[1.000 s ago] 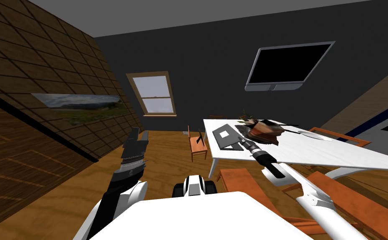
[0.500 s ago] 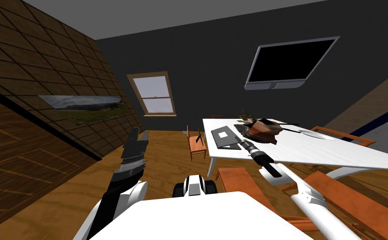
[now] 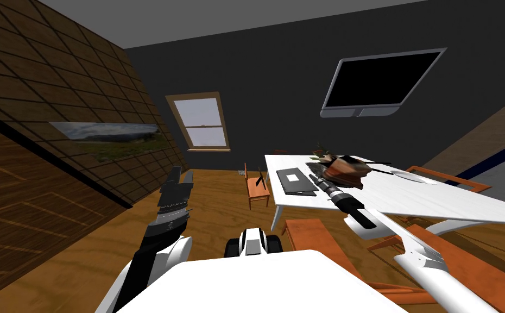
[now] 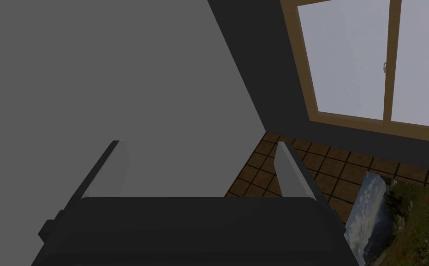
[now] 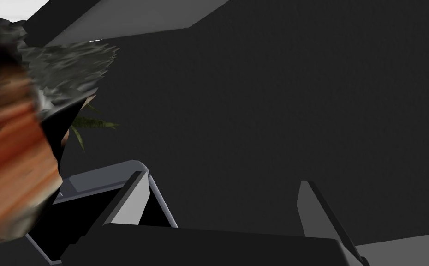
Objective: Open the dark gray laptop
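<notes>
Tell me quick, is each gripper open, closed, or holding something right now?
Left gripper: open, empty.
Right gripper: open, holding nothing, beside the laptop.

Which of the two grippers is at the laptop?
The right gripper, stretched over the white table to the dark gray laptop; the left gripper is raised above the floor, away from the table.
</notes>
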You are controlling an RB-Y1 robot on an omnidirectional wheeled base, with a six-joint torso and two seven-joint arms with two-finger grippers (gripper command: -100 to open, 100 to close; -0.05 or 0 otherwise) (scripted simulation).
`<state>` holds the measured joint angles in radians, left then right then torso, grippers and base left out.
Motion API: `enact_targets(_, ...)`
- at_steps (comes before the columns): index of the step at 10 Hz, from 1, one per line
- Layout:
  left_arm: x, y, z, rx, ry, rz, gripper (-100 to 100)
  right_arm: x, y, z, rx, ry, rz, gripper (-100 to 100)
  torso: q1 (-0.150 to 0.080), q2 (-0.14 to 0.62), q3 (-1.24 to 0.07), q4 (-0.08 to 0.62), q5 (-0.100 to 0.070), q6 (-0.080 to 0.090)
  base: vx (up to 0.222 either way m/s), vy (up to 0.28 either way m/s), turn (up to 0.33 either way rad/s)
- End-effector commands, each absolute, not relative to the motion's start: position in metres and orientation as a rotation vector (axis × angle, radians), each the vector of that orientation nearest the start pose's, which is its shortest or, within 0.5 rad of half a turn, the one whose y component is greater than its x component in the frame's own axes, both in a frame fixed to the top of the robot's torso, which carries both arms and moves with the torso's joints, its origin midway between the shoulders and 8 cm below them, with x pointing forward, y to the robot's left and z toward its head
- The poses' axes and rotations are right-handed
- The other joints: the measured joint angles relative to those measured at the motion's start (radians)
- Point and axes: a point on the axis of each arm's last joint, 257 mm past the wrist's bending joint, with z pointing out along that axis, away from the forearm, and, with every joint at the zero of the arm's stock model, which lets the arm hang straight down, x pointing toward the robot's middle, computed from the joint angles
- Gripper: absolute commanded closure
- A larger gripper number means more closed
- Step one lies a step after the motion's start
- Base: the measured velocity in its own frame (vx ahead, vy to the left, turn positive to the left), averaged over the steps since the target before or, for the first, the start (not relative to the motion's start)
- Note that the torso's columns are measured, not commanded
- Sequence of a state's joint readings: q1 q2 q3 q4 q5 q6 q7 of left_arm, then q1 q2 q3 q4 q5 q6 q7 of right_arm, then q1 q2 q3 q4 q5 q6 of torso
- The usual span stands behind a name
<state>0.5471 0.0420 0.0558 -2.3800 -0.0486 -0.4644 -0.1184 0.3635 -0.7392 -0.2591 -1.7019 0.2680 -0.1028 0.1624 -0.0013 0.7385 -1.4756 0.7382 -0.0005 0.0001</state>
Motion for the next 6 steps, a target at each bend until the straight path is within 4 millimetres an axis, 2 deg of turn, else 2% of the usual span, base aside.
enact_targets(1, 0.3253, 0.2863, 0.0479, -0.523, 0.683, -1.095, 0, 0.4359, -0.5224, -0.1549, 0.380, 1.544, 0.167, 0, 0.000, -0.001, 0.000, 0.000, 0.000, 0.000, 0.000, 0.000, 0.000)
enact_targets(6, 0.3253, 0.2863, 0.0479, -0.523, 0.683, -1.095, 0, 0.4359, -0.5224, -0.1550, 0.380, 1.544, 0.166, 0, 0.001, -0.001, 0.000, 0.000, 0.001, 0.000, 0.000, 0.000, 0.000)
